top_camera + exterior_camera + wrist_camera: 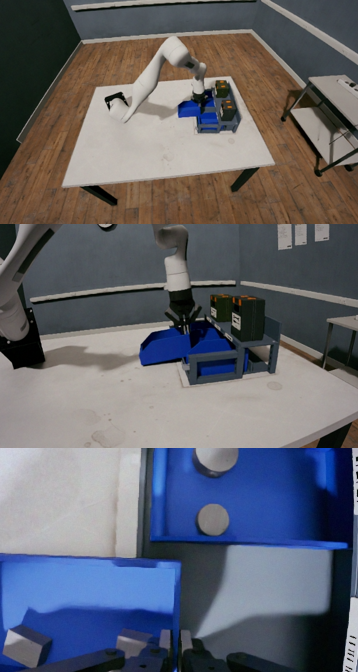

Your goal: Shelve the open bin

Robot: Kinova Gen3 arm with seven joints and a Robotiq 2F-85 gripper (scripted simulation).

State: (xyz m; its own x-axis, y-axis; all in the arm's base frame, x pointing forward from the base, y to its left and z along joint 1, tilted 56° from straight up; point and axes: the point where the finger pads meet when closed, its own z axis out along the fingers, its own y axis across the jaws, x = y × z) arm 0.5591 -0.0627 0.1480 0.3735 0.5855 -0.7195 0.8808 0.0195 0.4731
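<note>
The blue open bin (188, 110) (164, 349) (90, 583) is partly over the shelf (239, 116) (239, 367). Its high rear end is past the front lip (143, 508), over the grey gap floor (280, 573). Its low open front faces away from the shelf and rests on the table. Grey angular parts (27, 645) lie in it. My gripper (200, 104) (185, 332) (174, 645) points down and is shut on the bin's rear wall. A neighbouring bin (270, 498) holds round grey parts (213, 519). The bin's underside is hidden.
The low upper board (253, 343) carries a green box (222, 88) (221, 308) and a dark box (228, 110) (249, 318). The near neighbouring bin (208, 118) (210, 347) stands close beside the gap. The shelf's side frame (216, 381) is at the near end of the row.
</note>
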